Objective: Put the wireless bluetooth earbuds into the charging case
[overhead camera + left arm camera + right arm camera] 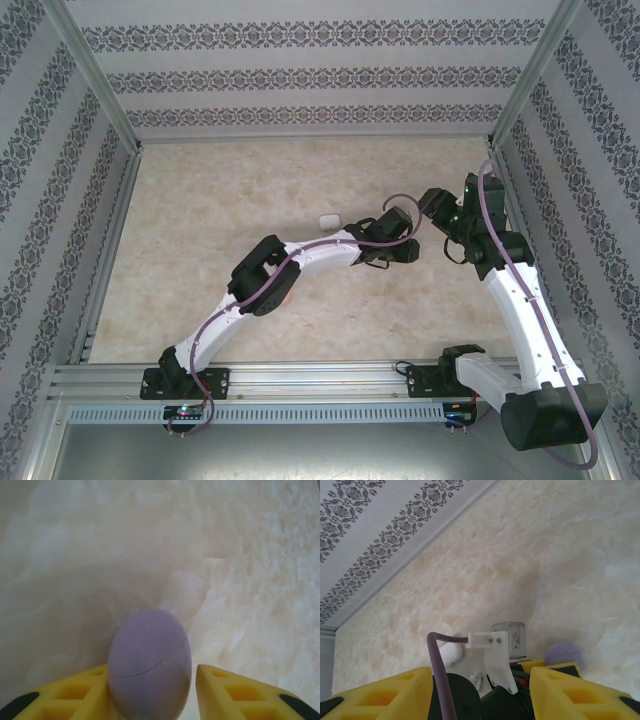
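A purple egg-shaped charging case (150, 670), its lid closed, stands on the marbled table between the yellow fingers of my left gripper (152, 682). The left finger (75, 695) rests against the case, while the right finger (235, 692) stands a small gap off it, so the gripper is open. My right gripper (480, 680) hovers open and holds nothing, looking down past the left wrist. From there I see the purple case (563, 655), a white earbud (476, 679) lying on the table and a white case (451, 651) beside it.
In the top view the white case (327, 219) lies left of both grippers, which meet right of centre. A pinkish thing (287, 293) peeks out under the left forearm. Patterned walls (300, 80) enclose the table on three sides.
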Robot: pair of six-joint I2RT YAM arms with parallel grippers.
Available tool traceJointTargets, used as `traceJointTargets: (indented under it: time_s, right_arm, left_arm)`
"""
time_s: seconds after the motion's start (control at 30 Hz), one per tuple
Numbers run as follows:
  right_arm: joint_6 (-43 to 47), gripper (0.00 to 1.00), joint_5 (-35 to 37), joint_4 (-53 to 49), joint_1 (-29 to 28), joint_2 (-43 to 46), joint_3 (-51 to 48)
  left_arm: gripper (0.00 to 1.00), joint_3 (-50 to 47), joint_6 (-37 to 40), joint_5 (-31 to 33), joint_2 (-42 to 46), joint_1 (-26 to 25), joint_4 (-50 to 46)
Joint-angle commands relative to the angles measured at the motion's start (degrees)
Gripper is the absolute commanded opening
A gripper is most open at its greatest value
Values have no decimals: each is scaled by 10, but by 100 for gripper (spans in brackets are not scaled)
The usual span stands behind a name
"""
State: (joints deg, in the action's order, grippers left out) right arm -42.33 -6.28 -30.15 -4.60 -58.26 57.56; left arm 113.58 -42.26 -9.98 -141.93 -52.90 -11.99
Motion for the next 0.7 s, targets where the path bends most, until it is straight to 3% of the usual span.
traceJointTargets:
  time_s: [0.0,0.4,0.67]
  right_arm:
    - [-10,55,-2,6,5,4,4]
    - [-7,63,-3,-8,5,12,19]
    - [5,64,-16,-21,4,6,28]
  left_arm:
    - [46,17,24,16,8,-5,-44]
    - [51,-1,112,69,96,-3,-82]
    - [52,-139,183,148,272,2,-29]
